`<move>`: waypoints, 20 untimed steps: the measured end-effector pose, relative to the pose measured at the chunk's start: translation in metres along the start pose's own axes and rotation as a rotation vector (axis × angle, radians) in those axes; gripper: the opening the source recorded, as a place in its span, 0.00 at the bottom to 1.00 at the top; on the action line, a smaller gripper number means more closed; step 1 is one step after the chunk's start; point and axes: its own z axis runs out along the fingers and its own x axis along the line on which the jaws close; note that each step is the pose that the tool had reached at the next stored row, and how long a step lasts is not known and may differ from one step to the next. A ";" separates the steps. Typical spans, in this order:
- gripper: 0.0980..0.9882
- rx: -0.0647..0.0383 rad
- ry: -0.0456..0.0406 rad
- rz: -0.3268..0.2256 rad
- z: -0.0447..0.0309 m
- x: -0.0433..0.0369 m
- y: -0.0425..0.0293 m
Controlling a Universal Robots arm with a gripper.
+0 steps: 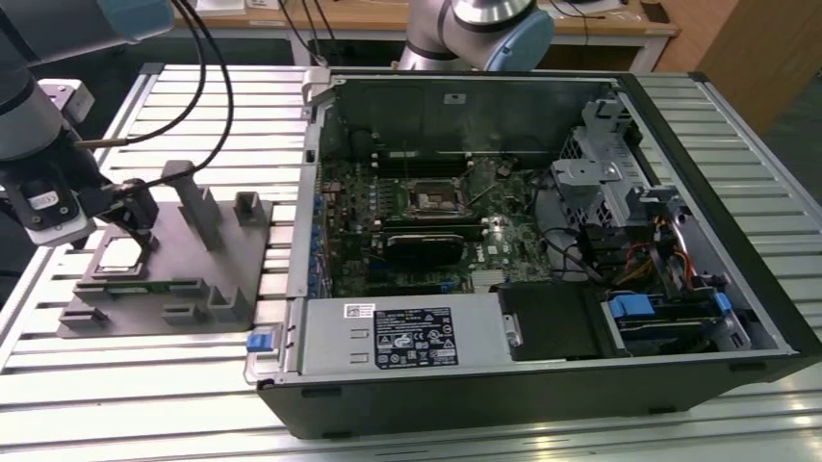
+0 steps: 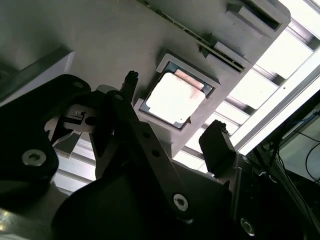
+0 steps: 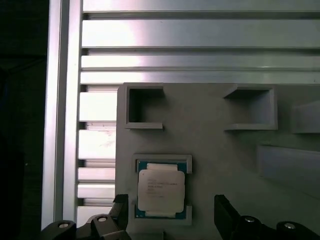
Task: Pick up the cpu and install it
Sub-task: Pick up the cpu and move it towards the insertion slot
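In the exterior view the arm (image 1: 29,130) reaches down at the exterior view's left, over a grey fixture block (image 1: 192,252) on the slatted metal surface (image 1: 154,404). The cpu (image 1: 119,253) lies flat in a recess of that block, a small pale square just under the jaws. Whether they touch it is too small to tell here. An open computer case (image 1: 514,399) lies to the exterior view's right, with its black socket frame (image 1: 434,197) well apart from the chip.

In the second wrist view the cpu (image 2: 172,97) shows a silver-white top, washed out by glare, with a dark rim. The jaws stand spread on either side of it, grasping nothing. Dark gripper parts hide much of the fixture block (image 2: 100,40).

In the first wrist view the cpu (image 3: 161,187) sits square in its recess, a green border around the metal lid. Its print is unreadable. The jaws flank it, cut off by the picture's edge.
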 end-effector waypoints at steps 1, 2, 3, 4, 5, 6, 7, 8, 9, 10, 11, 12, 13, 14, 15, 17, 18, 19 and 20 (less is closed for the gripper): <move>0.76 0.000 -0.0001 0.000 0.0015 0.0004 0.0000; 0.76 0.000 0.0000 0.000 0.0028 0.0010 0.0002; 0.76 0.000 -0.0001 0.000 0.0042 0.0015 0.0004; 0.76 0.001 -0.0001 0.000 0.0055 0.0019 0.0006; 0.76 0.001 -0.0001 0.000 0.0068 0.0023 0.0008; 0.76 0.001 -0.0004 0.000 0.0079 0.0028 0.0009; 0.76 0.001 -0.0014 0.000 0.0086 0.0034 0.0010; 0.76 0.001 -0.0023 0.000 0.0092 0.0035 0.0010; 0.76 0.001 -0.0024 0.000 0.0095 0.0034 0.0011; 0.76 0.001 -0.0026 0.000 0.0100 0.0034 0.0012; 0.76 0.001 -0.0026 0.000 0.0105 0.0035 0.0014; 0.76 0.001 -0.0025 0.000 0.0109 0.0035 0.0016; 0.76 0.001 -0.0025 0.000 0.0111 0.0035 0.0018; 0.76 0.001 -0.0025 0.000 0.0113 0.0035 0.0019; 0.76 0.001 -0.0025 0.000 0.0115 0.0035 0.0019; 0.76 0.003 -0.0028 0.000 0.0118 0.0035 0.0019; 0.76 0.003 -0.0028 0.000 0.0118 0.0035 0.0019; 0.76 0.003 -0.0028 0.000 0.0118 0.0035 0.0019; 0.76 0.003 -0.0028 0.000 0.0119 0.0035 0.0019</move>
